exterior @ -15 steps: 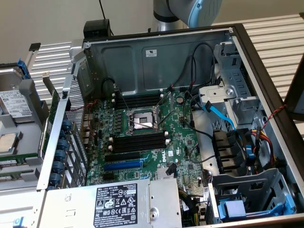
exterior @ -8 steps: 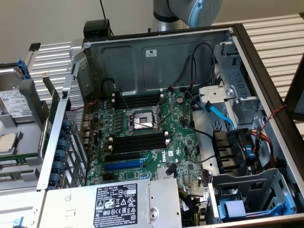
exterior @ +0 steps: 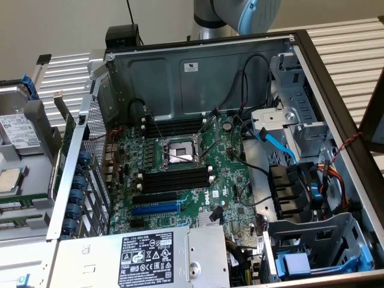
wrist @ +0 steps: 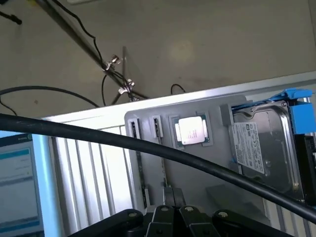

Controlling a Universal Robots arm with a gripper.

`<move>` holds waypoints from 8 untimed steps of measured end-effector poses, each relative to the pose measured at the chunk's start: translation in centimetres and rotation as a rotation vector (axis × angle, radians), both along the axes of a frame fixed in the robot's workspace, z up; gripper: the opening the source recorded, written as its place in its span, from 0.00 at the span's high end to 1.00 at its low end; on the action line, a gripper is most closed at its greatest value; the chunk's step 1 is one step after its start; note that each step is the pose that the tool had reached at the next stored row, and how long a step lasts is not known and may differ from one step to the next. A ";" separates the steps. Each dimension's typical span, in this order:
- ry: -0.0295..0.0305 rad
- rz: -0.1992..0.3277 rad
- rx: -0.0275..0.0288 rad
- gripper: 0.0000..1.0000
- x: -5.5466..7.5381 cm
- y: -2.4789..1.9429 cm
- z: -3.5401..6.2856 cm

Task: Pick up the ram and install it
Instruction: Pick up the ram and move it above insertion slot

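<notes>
Fingers: the fingers are pressed together with nothing between them.
Ram: the ram looks like a thin dark strip standing on its edge in a narrow groove of the grey tray. A second groove runs just beside it.
Ram in the exterior view: green strips lie in the same tray at the exterior view's left, outside the computer case.
Direction from fingers: the ram lies ahead of the fingertips and nearly in line with them.
Long axis: it runs away from the fingers toward the tray's far edge, and the strip is seen edge-on, as a long thin line.
Neighbours in tray: a processor chip sits beyond the grooves, with a hard drive next to it.
In the way: a thick black cable crosses close to the camera, between it and the tray.
Arm: the arm rises behind the case's back wall.
Destination: the black memory slots on the board look bare.
Stage, as a judgement: nothing is grasped yet and the ram sits in its groove untouched.
</notes>
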State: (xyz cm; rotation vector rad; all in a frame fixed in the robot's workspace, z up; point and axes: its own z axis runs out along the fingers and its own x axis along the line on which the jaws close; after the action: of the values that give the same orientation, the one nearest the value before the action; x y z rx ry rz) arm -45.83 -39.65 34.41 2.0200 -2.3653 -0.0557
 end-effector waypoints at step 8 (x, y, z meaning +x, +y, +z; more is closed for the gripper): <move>0.0001 0.117 0.0000 0.89 0.3 0.01 -0.10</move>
State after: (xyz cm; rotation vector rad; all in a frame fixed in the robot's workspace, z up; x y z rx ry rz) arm -45.48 -39.64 34.31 2.1532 -2.2419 -0.0529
